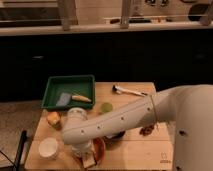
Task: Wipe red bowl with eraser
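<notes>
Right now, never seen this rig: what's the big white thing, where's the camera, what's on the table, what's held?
The big white shape is a mobile robot's single arm. One camera looks down on a wooden table; where it is mounted is not on record. The hand is at the red bowl, front left, with the whitish eraser right under it; whether the eraser is gripped is not visible. Also there: a white cup, a green tray holding a grey-blue pad, and a dark bowl partly behind the arm.
</notes>
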